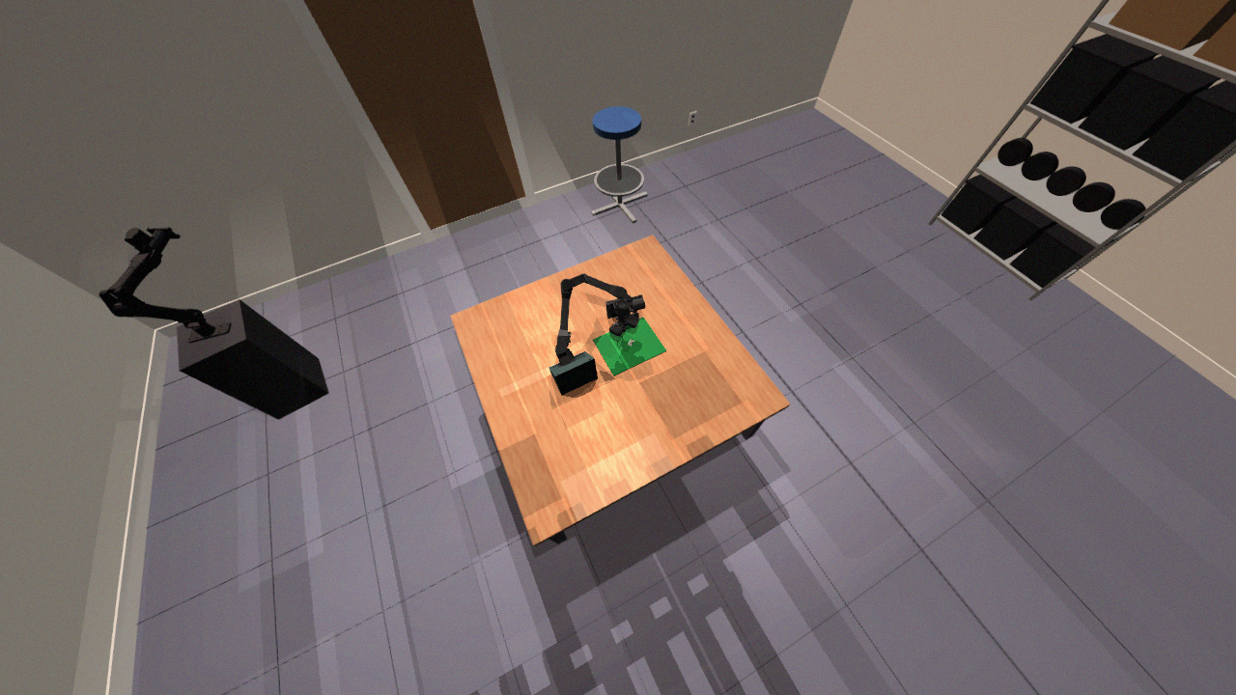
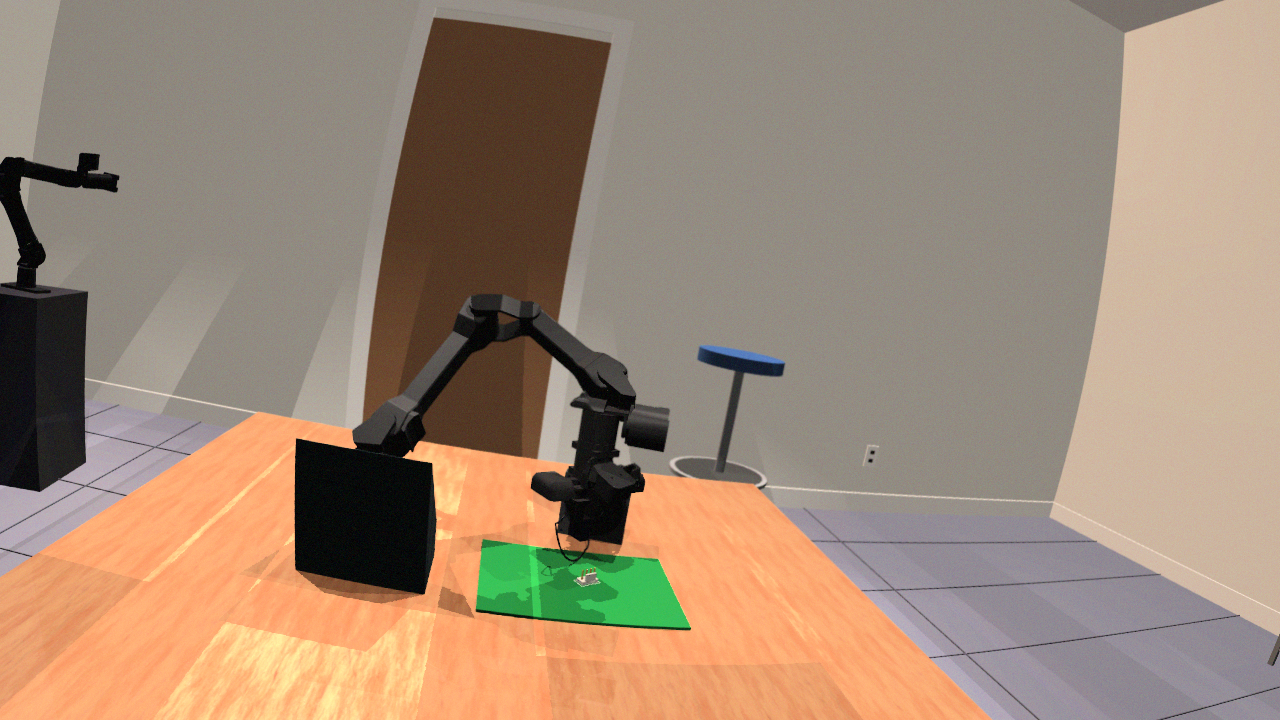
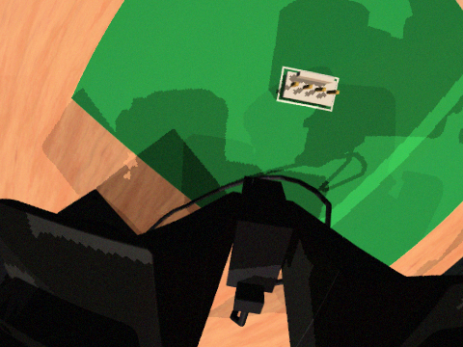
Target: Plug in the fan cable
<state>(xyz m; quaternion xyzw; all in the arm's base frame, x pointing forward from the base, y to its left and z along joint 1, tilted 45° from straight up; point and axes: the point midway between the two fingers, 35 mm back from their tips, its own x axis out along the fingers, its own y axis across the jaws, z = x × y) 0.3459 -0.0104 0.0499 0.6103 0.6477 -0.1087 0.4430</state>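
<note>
Gripping the fan plug in my nearly closed end effector, I am holding it above the green board, apart from the four-pin header.

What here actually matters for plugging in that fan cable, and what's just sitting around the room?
Part of the job:
- gripper, shut on the plug
- cable
- four-pin header
- green board

Just around:
- blue stool
- shelf rack
- second arm on a pedestal
</note>
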